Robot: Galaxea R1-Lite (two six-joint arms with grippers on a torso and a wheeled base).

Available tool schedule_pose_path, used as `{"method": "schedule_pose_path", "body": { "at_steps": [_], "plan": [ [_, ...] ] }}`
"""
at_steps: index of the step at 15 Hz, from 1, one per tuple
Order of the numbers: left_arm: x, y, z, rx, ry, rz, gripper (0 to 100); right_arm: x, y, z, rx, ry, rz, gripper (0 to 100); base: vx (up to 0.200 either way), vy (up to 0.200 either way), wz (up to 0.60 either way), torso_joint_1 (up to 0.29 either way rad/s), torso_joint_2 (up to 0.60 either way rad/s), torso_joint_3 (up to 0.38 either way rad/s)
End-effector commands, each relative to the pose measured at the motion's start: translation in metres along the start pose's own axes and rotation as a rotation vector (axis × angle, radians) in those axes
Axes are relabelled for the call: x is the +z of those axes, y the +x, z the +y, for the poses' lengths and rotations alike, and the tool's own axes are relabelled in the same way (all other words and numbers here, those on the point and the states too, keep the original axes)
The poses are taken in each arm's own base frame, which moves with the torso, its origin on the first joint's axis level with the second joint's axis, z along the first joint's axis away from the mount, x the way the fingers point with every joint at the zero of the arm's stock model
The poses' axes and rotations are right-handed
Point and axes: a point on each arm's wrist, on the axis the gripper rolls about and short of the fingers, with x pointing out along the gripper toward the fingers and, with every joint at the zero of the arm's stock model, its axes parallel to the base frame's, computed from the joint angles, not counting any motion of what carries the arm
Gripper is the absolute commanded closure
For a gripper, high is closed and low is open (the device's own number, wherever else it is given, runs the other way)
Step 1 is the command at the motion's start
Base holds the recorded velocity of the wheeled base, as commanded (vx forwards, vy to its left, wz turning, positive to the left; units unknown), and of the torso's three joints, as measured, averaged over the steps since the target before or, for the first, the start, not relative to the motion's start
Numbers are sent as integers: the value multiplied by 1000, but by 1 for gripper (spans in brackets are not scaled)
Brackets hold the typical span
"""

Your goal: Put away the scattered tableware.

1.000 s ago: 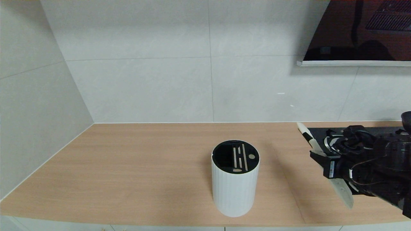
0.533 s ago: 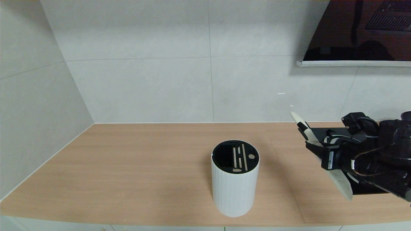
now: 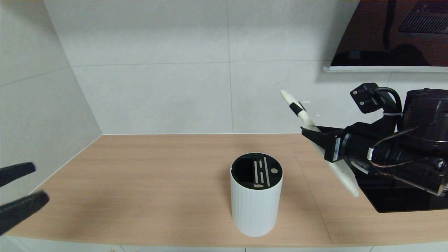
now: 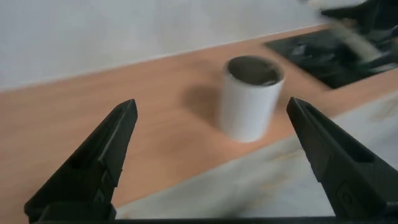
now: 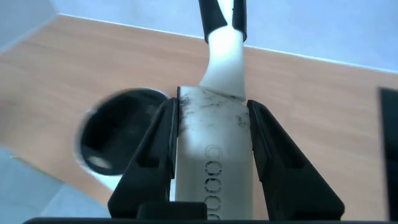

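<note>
My right claw point(image 3: 314, 137) is pinching the one knife point(image 3: 341, 171) between its two black fingers point(image 5: 155, 155), clamped on the two edges of the blade just below the handle. The knife is mostly white, matte and smooth. It has a broad blade with dark smudges near the neck and a slim rounded handle crossed by a single black band. It hangs in the air on a slant, handle end up toward the wall and blade tip down. It is to the right of the holder point(image 3: 256, 206) and clear of it, above where the bench point(image 3: 157, 168) meets the cooktop point(image 3: 395, 199).

The holder is a single upright cylinder, white with fine vertical ribs. It is capped by a black insert with one large rectangular opening, a few narrow slits and one round hole. It stands near the front edge of the pale wood-grain bench.

My left claw point(image 3: 21, 187) sits at the far left, its two tapered black fingers point(image 4: 99, 162) spread wide apart with nothing between them.

The cooktop is a flat glossy black pane. Above it is a dark shiny hood point(image 3: 392, 35), set against large pale grey tiles.
</note>
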Motion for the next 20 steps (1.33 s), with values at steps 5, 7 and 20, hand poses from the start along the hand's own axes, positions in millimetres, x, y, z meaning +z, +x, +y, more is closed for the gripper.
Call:
{"method": "schedule_pose_path", "body": {
  "at_steps": [5,7,20],
  "plan": [
    [10,118,-1,-307,-409,61,0,-5,23,67,106,-29,10,100,0,0,0,0,0,0],
    [-2,134,0,-331,-468,78,0,-5,18,75,116,-12,6,100,0,0,0,0,0,0],
    [-20,183,4,-275,-618,44,0,-13,5,126,270,67,12,100,0,0,0,0,0,0]
  ]
}}
